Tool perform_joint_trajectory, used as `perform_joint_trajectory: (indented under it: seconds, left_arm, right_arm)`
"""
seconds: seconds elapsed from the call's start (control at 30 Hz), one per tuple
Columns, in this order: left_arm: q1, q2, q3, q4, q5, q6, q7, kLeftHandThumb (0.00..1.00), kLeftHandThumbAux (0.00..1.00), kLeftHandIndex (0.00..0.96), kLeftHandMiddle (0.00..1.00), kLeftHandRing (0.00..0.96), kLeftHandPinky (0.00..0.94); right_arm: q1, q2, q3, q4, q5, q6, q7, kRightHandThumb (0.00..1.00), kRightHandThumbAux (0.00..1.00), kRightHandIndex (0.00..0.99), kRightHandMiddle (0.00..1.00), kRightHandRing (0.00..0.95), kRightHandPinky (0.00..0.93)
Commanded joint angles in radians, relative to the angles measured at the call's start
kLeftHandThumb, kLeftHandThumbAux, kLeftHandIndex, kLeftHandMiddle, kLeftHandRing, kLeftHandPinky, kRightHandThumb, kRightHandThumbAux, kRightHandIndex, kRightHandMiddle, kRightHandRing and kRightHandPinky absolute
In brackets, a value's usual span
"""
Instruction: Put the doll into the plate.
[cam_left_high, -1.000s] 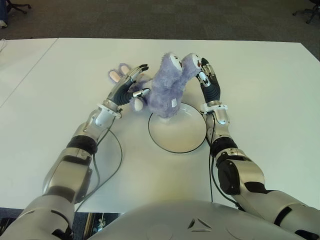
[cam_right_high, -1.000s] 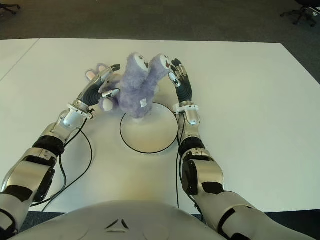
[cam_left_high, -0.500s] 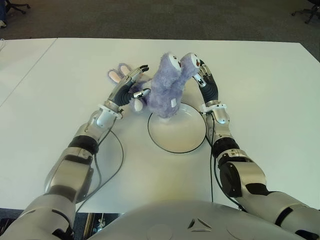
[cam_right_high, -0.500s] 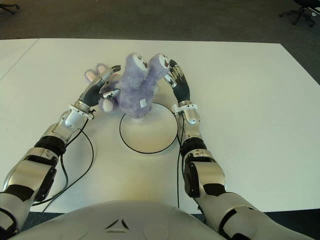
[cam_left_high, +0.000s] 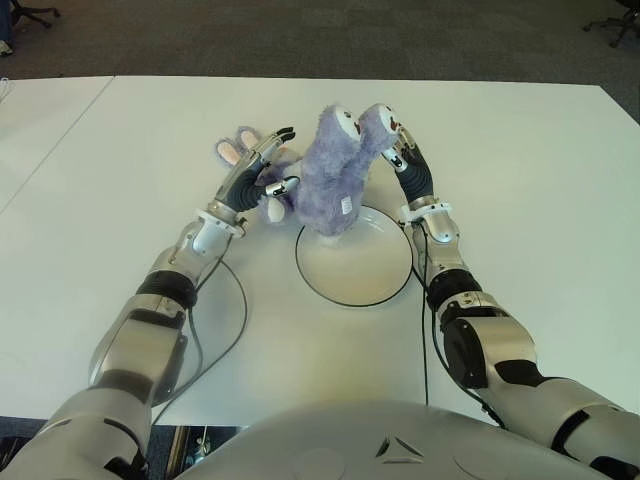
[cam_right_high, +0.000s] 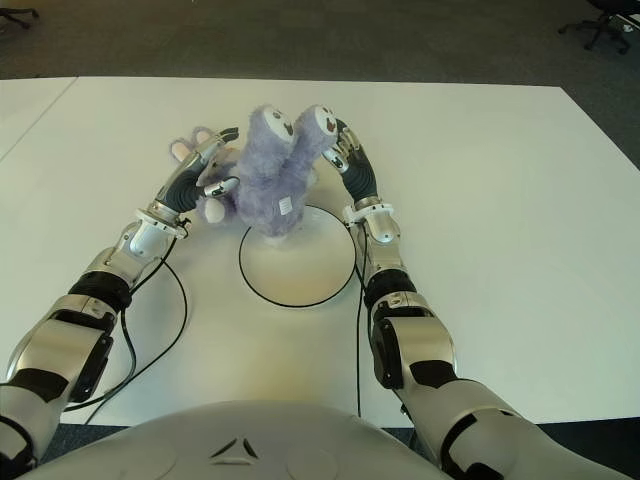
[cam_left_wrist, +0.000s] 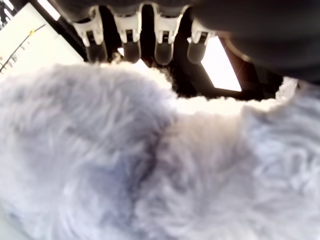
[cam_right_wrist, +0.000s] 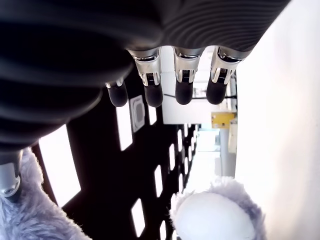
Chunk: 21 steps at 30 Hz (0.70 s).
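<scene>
We have the doll (cam_left_high: 335, 170) tipped over with its base on the plate's (cam_left_high: 355, 285) far rim, mid-surface. Our left hand (cam_left_high: 255, 175) and right hand (cam_left_high: 405, 160) flank it, fingers extended, gripping nothing. Next we should withdraw without disturbing it.

A white table (cam_left_high: 520, 180) stands on dark carpet (cam_left_high: 300, 35), office chairs (cam_left_high: 612, 22) behind.

Both eye views look forward and down from the head at the white worktop (cam_left_high: 520, 170), sharing the plate (cam_left_high: 355, 270) at mid-frame, slightly offset sideways. The left wrist view sits pressed close against the doll (cam_left_wrist: 150, 165). The right wrist view looks past its fingers (cam_right_wrist: 182, 80) from close by.
</scene>
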Motion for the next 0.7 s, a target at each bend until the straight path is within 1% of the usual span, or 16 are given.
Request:
perform_joint_trajectory:
  seconds: [0.03,0.23,0.3,0.4,0.6,0.7]
  left_arm:
    - [-0.008,-0.006,-0.004,0.018,0.016,-0.008,0.011,0.163,0.2,0.0,0.0,0.0,0.0]
    - [-0.01,-0.009,-0.004,0.021,0.014,-0.008,0.009,0.167,0.197,0.0,0.0,0.0,0.0]
    - [-0.007,-0.008,-0.003,0.018,0.017,-0.006,0.014,0.172,0.198,0.0,0.0,0.0,0.0]
    - [-0.005,-0.008,-0.002,0.016,0.016,-0.001,0.012,0.175,0.2,0.0,0.0,0.0,0.0]
    - [-0.004,-0.007,-0.002,0.02,-0.001,-0.001,-0.017,0.185,0.198,0.0,0.0,0.0,0.0]
    - [-0.004,-0.005,-0.003,0.021,-0.008,-0.001,-0.032,0.191,0.2,0.0,0.0,0.0,0.0]
  right_arm:
    - [-0.014,-0.015,0.017,0.024,-0.023,-0.015,-0.013,0.154,0.444,0.028,0.02,0.016,0.058]
    - [-0.014,-0.029,0.031,0.033,-0.031,-0.046,-0.007,0.152,0.45,0.028,0.021,0.018,0.062]
    - [-0.009,-0.038,0.034,0.029,-0.025,-0.059,0.016,0.146,0.462,0.022,0.021,0.019,0.066]
    - [-0.008,-0.052,0.029,0.024,-0.007,-0.057,0.051,0.139,0.474,0.016,0.023,0.024,0.073]
    - [-0.025,-0.076,0.021,0.032,0.006,-0.037,0.082,0.143,0.477,0.013,0.028,0.03,0.079]
    - [-0.033,-0.093,0.022,0.048,0.003,-0.04,0.095,0.131,0.469,0.013,0.025,0.024,0.059]
